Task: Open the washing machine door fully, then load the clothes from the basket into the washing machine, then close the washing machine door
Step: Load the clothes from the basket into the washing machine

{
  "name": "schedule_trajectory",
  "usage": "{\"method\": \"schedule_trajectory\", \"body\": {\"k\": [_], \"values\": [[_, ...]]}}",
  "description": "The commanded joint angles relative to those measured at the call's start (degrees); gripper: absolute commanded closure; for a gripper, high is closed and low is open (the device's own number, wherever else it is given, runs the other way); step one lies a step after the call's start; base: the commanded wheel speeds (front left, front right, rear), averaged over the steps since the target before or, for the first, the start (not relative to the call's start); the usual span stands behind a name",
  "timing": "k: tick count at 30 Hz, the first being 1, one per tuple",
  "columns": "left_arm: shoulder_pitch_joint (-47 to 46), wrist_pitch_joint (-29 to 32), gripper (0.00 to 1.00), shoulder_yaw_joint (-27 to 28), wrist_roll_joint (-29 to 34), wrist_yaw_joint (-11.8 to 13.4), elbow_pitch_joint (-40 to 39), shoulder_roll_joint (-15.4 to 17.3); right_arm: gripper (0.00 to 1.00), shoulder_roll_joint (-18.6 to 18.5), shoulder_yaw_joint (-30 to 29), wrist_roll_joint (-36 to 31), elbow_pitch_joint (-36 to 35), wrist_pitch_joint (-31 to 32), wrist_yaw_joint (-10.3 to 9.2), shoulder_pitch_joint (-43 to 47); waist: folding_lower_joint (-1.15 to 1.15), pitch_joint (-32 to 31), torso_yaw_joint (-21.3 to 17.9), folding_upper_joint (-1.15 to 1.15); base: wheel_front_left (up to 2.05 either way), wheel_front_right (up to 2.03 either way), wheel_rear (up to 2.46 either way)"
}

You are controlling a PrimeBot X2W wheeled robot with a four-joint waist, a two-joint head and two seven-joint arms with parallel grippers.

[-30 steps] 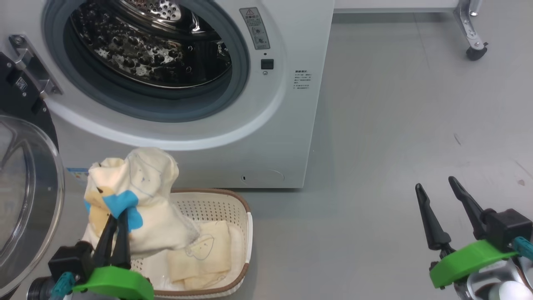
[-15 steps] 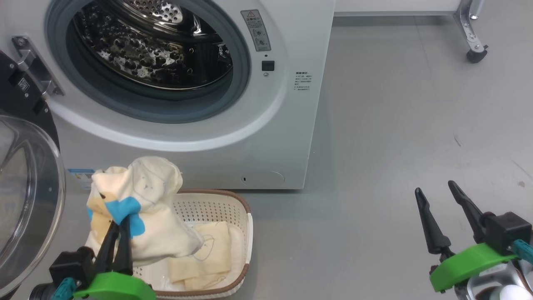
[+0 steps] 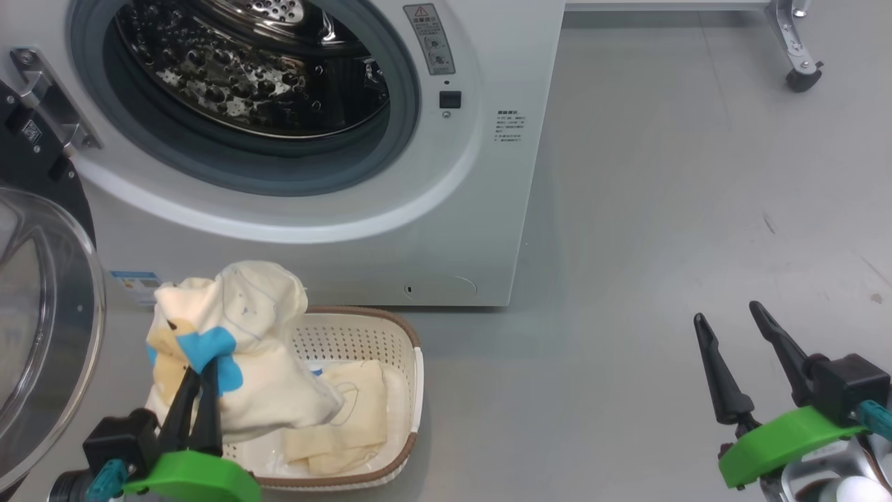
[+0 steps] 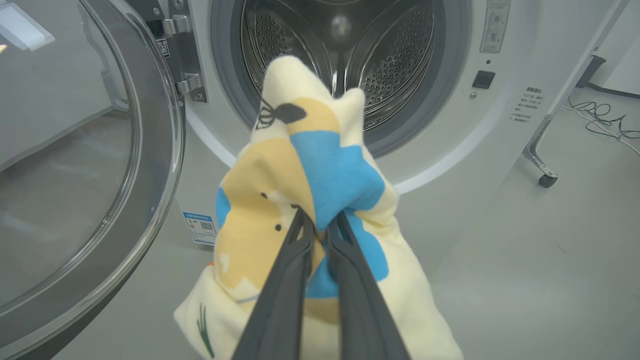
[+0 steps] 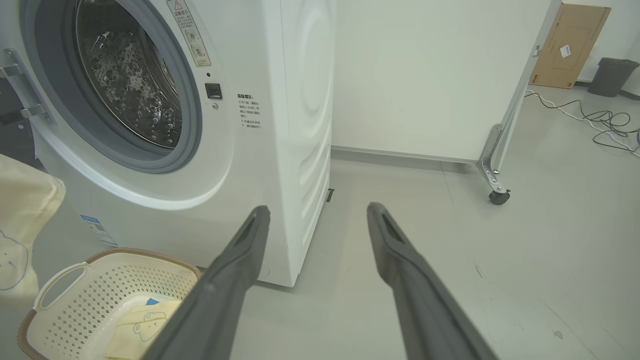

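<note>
1. I am keeping the left gripper (image 3: 198, 368) pressed together on the bear-printed garment (image 3: 258, 328), pinching the cloth at its blue patch. The garment is bunching up over the fingertips and hanging down around both fingers.
2. I am seeing the second garment (image 3: 348, 418), cream with a faint outline, lying flat inside the basket (image 3: 412, 362), to the right of the left gripper and below the lifted garment. I cannot tell whether the two garments are touching.
3. The basket is sitting on the floor (image 3: 662, 209) just to the right of the left gripper, in front of the washing machine (image 3: 481, 209).
4. The washing machine is standing ahead of the left gripper. In the left wrist view its steel drum (image 3: 230, 77) is showing directly beyond the raised garment, ringed by the grey gasket (image 3: 279, 167).
5. The washing machine door (image 3: 49, 314) is standing swung open to the left of the left gripper, with its clear glass bowl near the gripper's side.
6. I am holding the right gripper (image 3: 726, 312) spread wide and gripping nothing. It is hovering over bare floor, well apart from the basket, with the washing machine's front corner ahead and to its left.
</note>
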Motion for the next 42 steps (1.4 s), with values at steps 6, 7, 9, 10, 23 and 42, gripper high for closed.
{"method": "schedule_trajectory", "body": {"k": [6, 7, 9, 10, 23, 42], "values": [[-7.21, -0.21, 1.0, 2.57, -1.06, -0.38, 0.55, 1.35, 0.0, -0.28, 0.72, 0.62, -2.79, -0.29, 0.01, -2.59, 0.0, 2.9, -0.04, 0.0, 0.0, 0.0, 0.0], [-8.15, 0.02, 1.0, 2.62, -1.25, -0.59, 1.3, 1.41, 0.0, -0.26, 0.69, 0.83, -2.84, -0.37, 0.01, -2.91, 0.0, 3.58, -0.11, 0.0, 0.0, 0.0, 0.0], [-10.32, 0.15, 1.0, 2.79, -1.58, -1.01, 2.62, 1.48, 0.0, -0.22, 0.62, 1.05, -2.99, -0.57, 0.01, -3.55, 0.0, 5.25, -0.27, 0.0, 0.0, 0.0, 0.0], [-11.55, 0.39, 1.0, 2.79, -1.73, -1.25, 3.33, 1.53, 0.0, -0.21, 0.52, 1.16, -3.04, -0.65, 0.01, -3.84, 0.0, 6.17, -0.36, 0.0, 0.0, 0.0, 0.0], [-34.83, 5.44, 1.0, 2.63, -4.18, -6.62, 16.18, 2.75, 0.0, 0.0, 0.28, 1.31, -2.23, -3.46, 0.01, -9.12, 0.0, 18.3, -3.23, 0.0, 0.0, 0.0, 0.0], [-65.86, 15.98, 1.0, 1.97, -3.42, -11.72, 30.56, 9.97, 0.0, 0.12, 3.62, 5.5, 3.75, -8.7, 0.01, -15.95, 0.0, 31.85, -10.9, 0.0, 0.0, 0.0, 0.0]]}}
